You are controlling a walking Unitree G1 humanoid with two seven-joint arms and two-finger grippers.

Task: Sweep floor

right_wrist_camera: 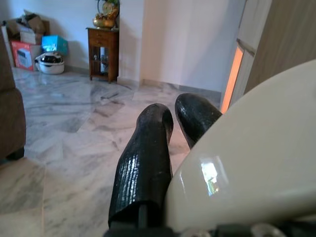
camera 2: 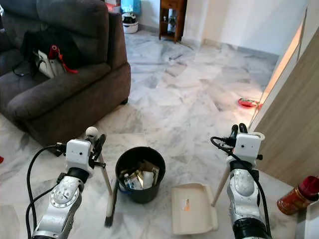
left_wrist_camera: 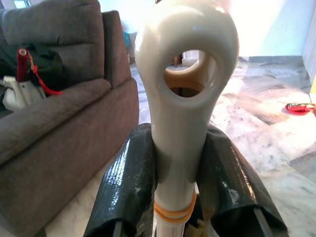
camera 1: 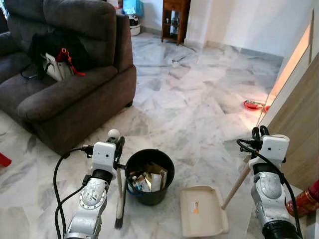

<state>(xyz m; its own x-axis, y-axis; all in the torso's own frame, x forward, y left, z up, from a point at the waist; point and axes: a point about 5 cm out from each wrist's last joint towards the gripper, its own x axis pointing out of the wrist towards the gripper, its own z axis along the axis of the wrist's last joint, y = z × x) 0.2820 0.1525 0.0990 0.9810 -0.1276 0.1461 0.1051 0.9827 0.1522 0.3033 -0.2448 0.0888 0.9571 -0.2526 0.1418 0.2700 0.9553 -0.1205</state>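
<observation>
My left gripper (camera 1: pixel 118 143) is shut on a small broom (camera 1: pixel 119 194). Its cream handle (left_wrist_camera: pixel 180 98) with a ring-shaped end stands between the black fingers (left_wrist_camera: pixel 127 182), and its dark bristles (camera 1: pixel 119 220) rest on the marble floor left of a black bucket (camera 1: pixel 167 164). The bucket holds several pieces of packaging rubbish. A cream dustpan (camera 1: pixel 202 211) lies flat on the floor just right of the bucket. Its wooden handle (camera 1: pixel 236 185) slants up to my right gripper (camera 1: pixel 260 132), which is shut on the handle's cream top end (right_wrist_camera: pixel 256 163).
A dark grey sofa (camera 1: pixel 70 94) with a black bag stands at the left. A wooden cabinet side (camera 1: pixel 299 119) runs along the right, with a red canister (camera 1: pixel 304 199) at its foot. A red object (camera 1: pixel 254 105) and a small scrap (camera 1: pixel 175 62) lie farther out on the floor.
</observation>
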